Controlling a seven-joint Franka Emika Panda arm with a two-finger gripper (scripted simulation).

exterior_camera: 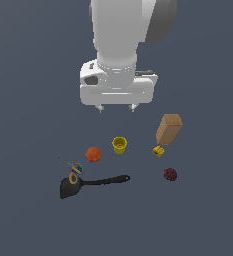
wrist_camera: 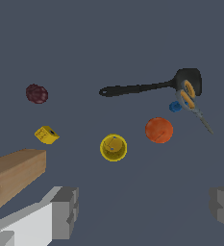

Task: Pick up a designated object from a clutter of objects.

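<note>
The black spatula [exterior_camera: 90, 183] lies flat on the dark desk [exterior_camera: 28, 100] at the lower left of the exterior view. Its long axis runs nearly level, the broad blade at the 9 o'clock end, the thin handle pointing to about 3 o'clock and rising slightly. The small scissors [exterior_camera: 73, 169] sit at the blade's 12 o'clock, one orange loop lapping onto the blade (the handle itself is clear). Bare desk lies below the spatula and off the handle tip.

Moving right: the orange ball [exterior_camera: 93, 154], the yellow cup [exterior_camera: 119, 145] upright, the small yellow block [exterior_camera: 158, 151] just beside the tilted tan box [exterior_camera: 168, 129], and the dark red berry [exterior_camera: 170, 174], all apart from the spatula.

The claw [exterior_camera: 117, 107] hangs above the clutter, fingers spread wide, holding nothing. In the wrist view its fingers [wrist_camera: 65, 211] flank open desk.
</note>
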